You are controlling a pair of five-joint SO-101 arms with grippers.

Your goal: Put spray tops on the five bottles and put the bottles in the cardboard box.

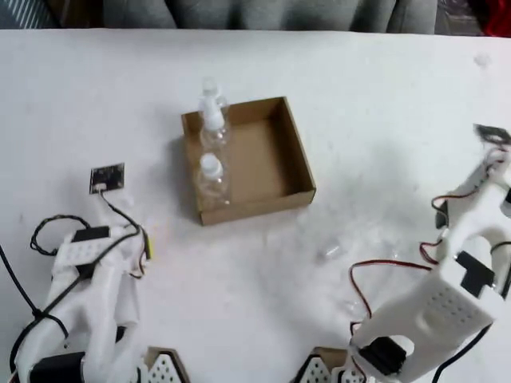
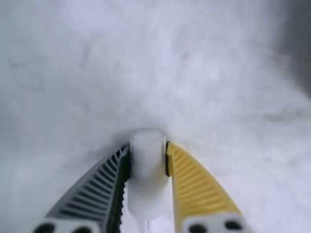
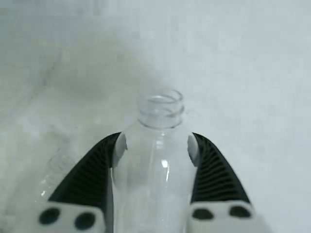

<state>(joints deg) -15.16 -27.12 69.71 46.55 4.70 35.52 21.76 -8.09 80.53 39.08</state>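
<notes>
Left gripper (image 2: 147, 155) clamped on white spray top (image 2: 146, 184). Right gripper (image 3: 154, 145) clamped on uncapped clear bottle (image 3: 156, 189), open neck (image 3: 160, 109) pointing away from gripper. Top likely goes on along neck axis.

My left gripper (image 2: 147, 149), ribbed matt plastic, pinches a smooth white plastic spray top (image 2: 146, 194); my right gripper (image 3: 155, 143), a glossy clear plastic bottle (image 3: 155, 179).

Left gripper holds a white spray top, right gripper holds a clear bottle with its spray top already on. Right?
Not quite. The clear plastic bottle in the right gripper has a bare, open neck, no spray top on it, per the right wrist view. The left gripper does hold a white spray top.
</notes>
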